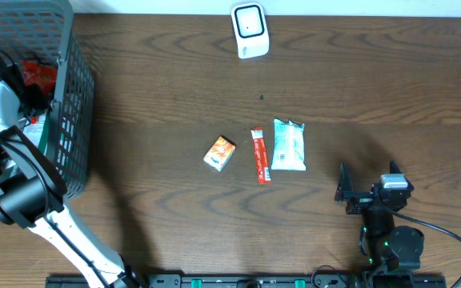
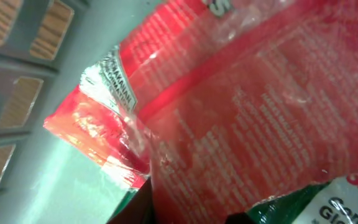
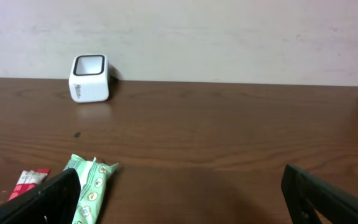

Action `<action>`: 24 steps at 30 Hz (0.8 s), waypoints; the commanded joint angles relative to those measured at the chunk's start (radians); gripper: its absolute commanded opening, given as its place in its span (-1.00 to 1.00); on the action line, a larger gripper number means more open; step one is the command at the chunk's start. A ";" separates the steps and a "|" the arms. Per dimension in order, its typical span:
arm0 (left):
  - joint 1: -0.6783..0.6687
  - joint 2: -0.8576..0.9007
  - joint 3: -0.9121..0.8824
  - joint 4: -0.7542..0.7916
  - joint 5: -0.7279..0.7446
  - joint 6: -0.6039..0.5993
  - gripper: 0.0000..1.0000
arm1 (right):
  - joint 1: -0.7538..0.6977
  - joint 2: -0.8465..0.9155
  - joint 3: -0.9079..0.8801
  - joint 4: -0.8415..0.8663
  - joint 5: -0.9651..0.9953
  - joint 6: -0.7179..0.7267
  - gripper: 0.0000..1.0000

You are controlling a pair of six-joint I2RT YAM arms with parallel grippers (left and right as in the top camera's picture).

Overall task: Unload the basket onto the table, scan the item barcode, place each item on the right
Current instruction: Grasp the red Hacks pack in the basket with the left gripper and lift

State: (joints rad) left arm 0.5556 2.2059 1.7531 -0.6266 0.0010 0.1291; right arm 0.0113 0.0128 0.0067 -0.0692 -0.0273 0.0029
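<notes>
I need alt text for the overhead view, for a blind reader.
The left arm reaches into a grey plastic basket holding a red packet. Mid-table lie a small orange box, a red stick sachet and a pale green pouch; a white scanner stands at the far edge.

Packet (image 1: pixel 38 74) in basket (image 1: pixel 74 120), left of scanner (image 1: pixel 249 30)

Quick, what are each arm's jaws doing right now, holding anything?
Left gripper: inside the basket, right up against a red packet; whether it grips it cannot be told.
Right gripper: jaws open, holding nothing.
</notes>
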 commanded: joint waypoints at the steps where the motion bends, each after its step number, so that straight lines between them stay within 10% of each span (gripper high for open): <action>1: 0.000 -0.135 0.002 -0.008 0.013 -0.054 -0.57 | -0.011 -0.004 -0.001 -0.003 -0.004 -0.011 0.99; 14: -0.018 -0.711 0.002 -0.055 0.013 -0.343 -0.82 | -0.011 -0.004 -0.001 -0.003 -0.004 -0.011 0.99; 24: -0.214 -1.020 0.001 -0.392 0.096 -0.412 -0.85 | -0.011 -0.003 -0.001 -0.003 -0.004 -0.011 0.98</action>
State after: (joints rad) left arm 0.4194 1.2213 1.7473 -0.9565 0.0517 -0.2520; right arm 0.0113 0.0128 0.0067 -0.0689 -0.0273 0.0032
